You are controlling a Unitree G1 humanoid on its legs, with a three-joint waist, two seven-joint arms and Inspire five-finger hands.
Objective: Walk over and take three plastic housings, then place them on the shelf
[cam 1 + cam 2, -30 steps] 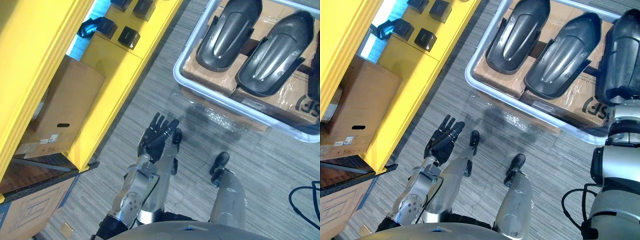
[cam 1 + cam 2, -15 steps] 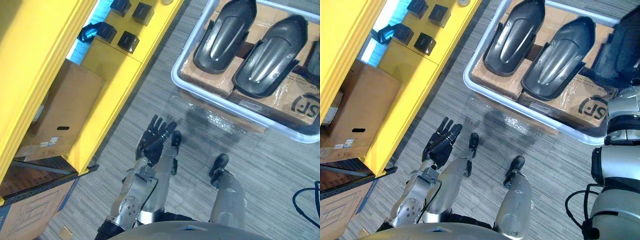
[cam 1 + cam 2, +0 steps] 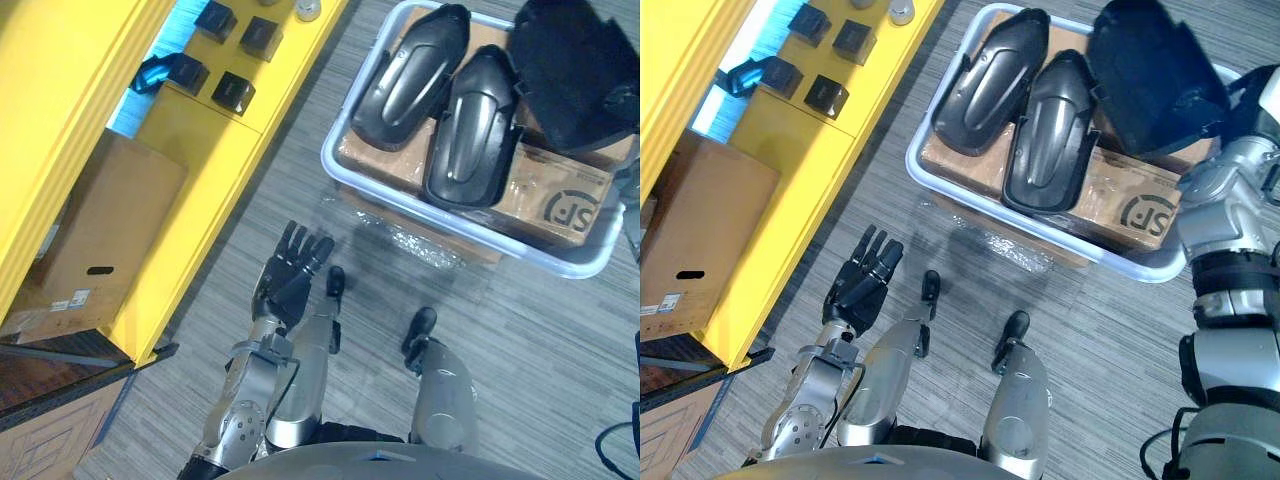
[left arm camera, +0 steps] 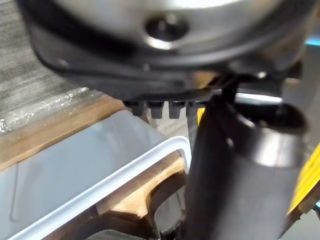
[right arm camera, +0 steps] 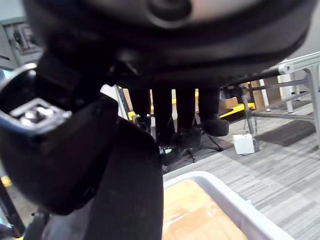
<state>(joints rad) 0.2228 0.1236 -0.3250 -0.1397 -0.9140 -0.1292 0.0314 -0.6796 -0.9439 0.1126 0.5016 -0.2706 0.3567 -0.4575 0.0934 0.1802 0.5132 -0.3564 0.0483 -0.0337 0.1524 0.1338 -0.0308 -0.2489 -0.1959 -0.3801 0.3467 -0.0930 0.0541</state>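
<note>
Beginning the pickup: two dark grey moulded plastic housings [image 3: 415, 65] lying in the white-rimmed bin [image 3: 330, 165] at upper right, third housing [image 3: 1150, 75] tilted up in the right hand's grip. Left hand [image 3: 290, 275] spread open, lower centre. None yet on the yellow shelf [image 3: 200, 140].

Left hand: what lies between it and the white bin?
Left eye view: bare grey carpet separates the left hand from the white bin, with crinkled clear film at the bin's foot.

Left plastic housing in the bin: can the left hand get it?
Probably, with a reach. The left hand is open above the floor, short of the bin; nothing covers the left plastic housing. The right hand grips the raised plastic housing.
</note>
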